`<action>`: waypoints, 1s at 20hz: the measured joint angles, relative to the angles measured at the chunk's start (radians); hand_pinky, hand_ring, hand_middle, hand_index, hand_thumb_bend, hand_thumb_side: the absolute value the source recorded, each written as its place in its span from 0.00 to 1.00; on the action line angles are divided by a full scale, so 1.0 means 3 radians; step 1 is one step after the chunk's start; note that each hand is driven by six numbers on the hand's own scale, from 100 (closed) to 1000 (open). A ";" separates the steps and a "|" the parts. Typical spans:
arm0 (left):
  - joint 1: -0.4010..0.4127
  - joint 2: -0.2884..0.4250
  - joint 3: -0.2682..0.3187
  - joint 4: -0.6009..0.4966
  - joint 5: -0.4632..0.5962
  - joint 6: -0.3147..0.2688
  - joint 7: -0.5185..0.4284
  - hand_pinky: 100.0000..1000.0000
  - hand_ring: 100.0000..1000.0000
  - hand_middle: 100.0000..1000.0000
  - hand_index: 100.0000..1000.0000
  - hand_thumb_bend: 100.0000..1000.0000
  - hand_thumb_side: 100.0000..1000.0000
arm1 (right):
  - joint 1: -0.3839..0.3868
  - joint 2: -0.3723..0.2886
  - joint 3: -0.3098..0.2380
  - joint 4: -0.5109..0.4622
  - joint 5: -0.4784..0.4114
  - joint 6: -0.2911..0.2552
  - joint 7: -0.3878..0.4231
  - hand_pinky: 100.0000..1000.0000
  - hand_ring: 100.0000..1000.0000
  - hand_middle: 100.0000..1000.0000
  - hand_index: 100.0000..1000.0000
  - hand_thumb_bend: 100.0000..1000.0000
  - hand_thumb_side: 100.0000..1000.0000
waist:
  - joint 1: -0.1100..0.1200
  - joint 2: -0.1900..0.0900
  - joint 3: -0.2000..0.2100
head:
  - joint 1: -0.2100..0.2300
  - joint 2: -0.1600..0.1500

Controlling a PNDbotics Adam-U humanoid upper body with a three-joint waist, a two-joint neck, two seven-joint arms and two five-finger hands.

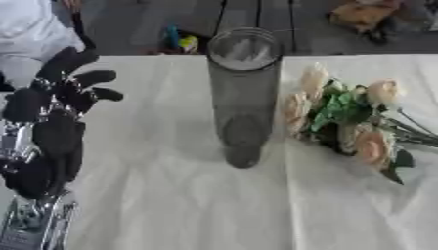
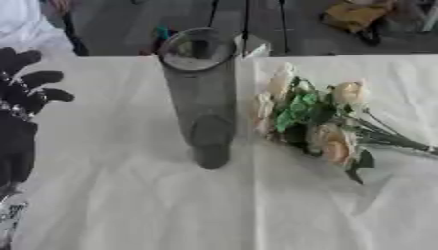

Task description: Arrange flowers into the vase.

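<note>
A tall smoky-grey see-through glass vase [image 1: 243, 97] stands upright in the middle of the table, with nothing inside that I can see. To its right lies a bunch of pale peach roses [image 1: 346, 117] with green leaves, blooms toward the vase and stems running off to the right edge. My left hand [image 1: 53, 112] is raised at the left edge, black fingers spread and relaxed, holding nothing, well apart from the vase. My right hand shows in neither view.
A cream cloth [image 1: 197, 205] covers the table, with a crease running down from the vase. Beyond the far edge are a dark floor, a small coloured object [image 1: 180, 43] and an orange-brown thing [image 1: 363, 14]. White fabric [image 1: 30, 29] shows at the upper left.
</note>
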 measured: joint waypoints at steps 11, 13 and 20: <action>-0.0001 -0.0001 -0.0023 0.0000 0.0027 0.0011 -0.0046 0.59 0.73 0.79 0.90 0.07 1.00 | -0.0143 0.0060 0.0178 0.0070 0.0223 0.0064 0.0065 0.78 0.85 0.77 0.94 0.00 0.97 | 0.0000 0.0000 0.0015 | -0.0125 -0.0027; -0.0001 -0.0001 -0.0023 0.0000 0.0029 0.0011 -0.0048 0.59 0.73 0.79 0.91 0.07 1.00 | -0.0145 0.0069 0.0199 0.0069 0.0225 0.0081 0.0082 0.79 0.85 0.78 0.96 0.00 1.00 | 0.0000 0.0000 0.0014 | -0.0158 -0.0031; -0.0002 -0.0004 -0.0038 0.0000 0.0043 0.0019 -0.0058 0.59 0.73 0.79 0.91 0.07 1.00 | -0.0142 0.0125 0.0250 0.0028 0.0261 0.0157 0.0158 0.79 0.84 0.78 0.96 0.06 1.00 | 0.0000 0.0000 -0.0003 | -0.0179 -0.0059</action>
